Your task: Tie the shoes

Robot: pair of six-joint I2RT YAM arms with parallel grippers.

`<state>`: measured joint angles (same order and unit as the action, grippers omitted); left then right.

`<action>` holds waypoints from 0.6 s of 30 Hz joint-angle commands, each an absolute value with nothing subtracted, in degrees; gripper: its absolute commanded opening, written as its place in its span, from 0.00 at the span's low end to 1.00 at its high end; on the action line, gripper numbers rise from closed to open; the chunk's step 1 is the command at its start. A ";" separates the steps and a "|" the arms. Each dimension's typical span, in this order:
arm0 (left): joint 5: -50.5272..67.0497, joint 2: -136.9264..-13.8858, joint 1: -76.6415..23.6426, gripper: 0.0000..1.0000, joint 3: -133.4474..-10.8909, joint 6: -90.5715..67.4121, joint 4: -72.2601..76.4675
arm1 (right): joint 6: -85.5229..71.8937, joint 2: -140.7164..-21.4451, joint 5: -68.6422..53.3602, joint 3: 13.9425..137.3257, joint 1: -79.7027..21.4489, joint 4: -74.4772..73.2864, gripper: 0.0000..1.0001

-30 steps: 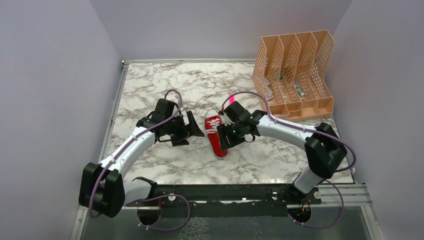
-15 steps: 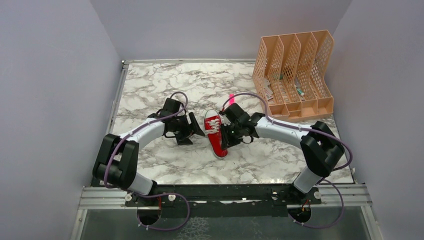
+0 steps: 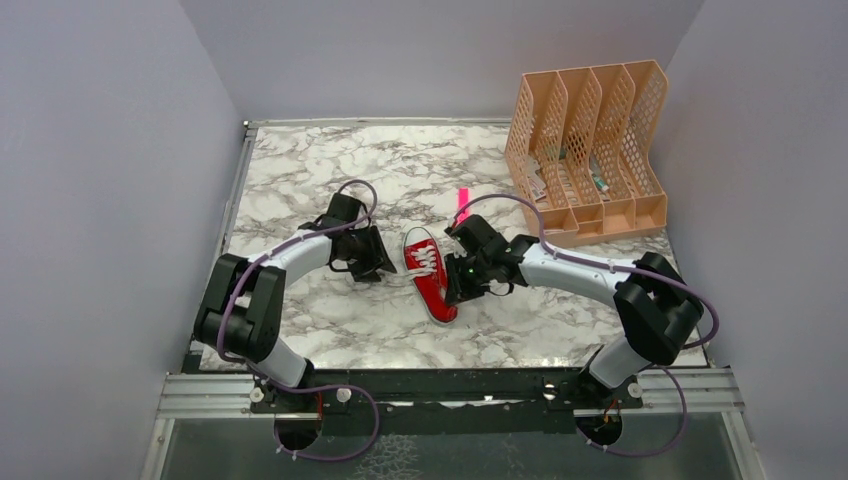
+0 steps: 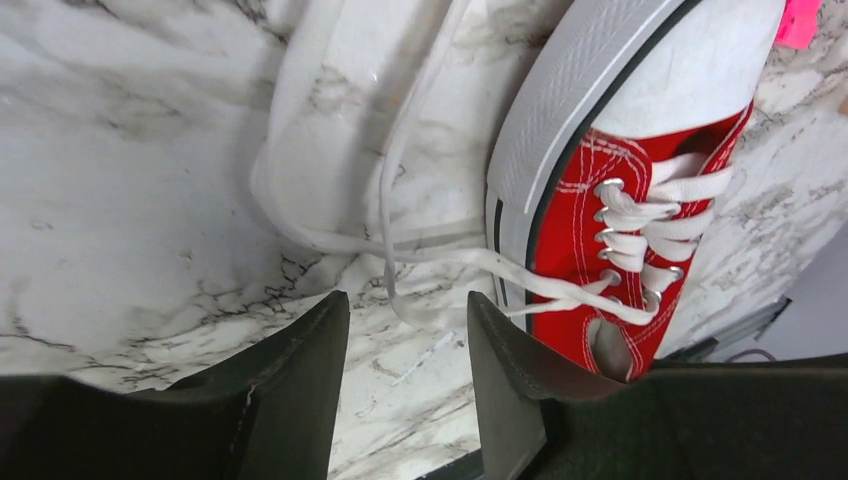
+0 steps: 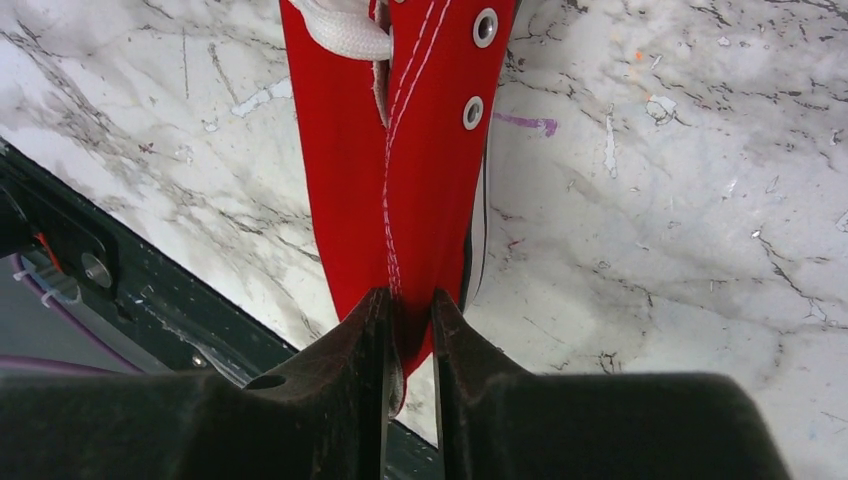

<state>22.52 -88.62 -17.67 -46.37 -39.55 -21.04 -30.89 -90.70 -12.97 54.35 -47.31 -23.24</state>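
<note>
The small red sneaker (image 3: 427, 273) with white laces lies mid-table, toe cap toward the back. My right gripper (image 3: 458, 275) is shut on the shoe's red canvas side wall near the heel (image 5: 400, 200). My left gripper (image 3: 378, 258) is open just left of the shoe, low over the table. In the left wrist view its fingers (image 4: 300, 370) stand apart with a loose white lace (image 4: 420, 250) trailing on the marble just ahead of them. The shoe's eyelets and white sole (image 4: 620, 200) show to the right.
A peach mesh file organizer (image 3: 592, 150) stands at the back right. A slim pink marker (image 3: 461, 203) lies behind the shoe. The black front rail (image 3: 450, 385) runs along the near table edge (image 5: 120, 290).
The left arm has swung in and lowered, bringing its gripper closer to the shoe's left side. The right gripper has closed on the shoe and the shoe has turned slightly left.
</note>
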 commanded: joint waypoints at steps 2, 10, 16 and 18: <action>14.60 -90.27 -17.31 0.48 -51.62 -32.71 -23.22 | -31.44 -89.71 -14.44 56.85 -48.29 -25.80 0.26; 12.73 -94.52 -17.98 0.44 -57.51 -27.11 -25.81 | -29.97 -85.45 -9.59 58.61 -48.26 -30.84 0.48; 10.74 -97.94 -18.02 0.44 -59.92 -24.95 -27.49 | -28.99 -80.06 -5.51 58.89 -47.56 -32.92 0.59; 10.71 -99.06 -18.02 0.44 -60.53 -23.90 -27.55 | -28.73 -79.22 -5.26 58.80 -46.97 -33.15 0.59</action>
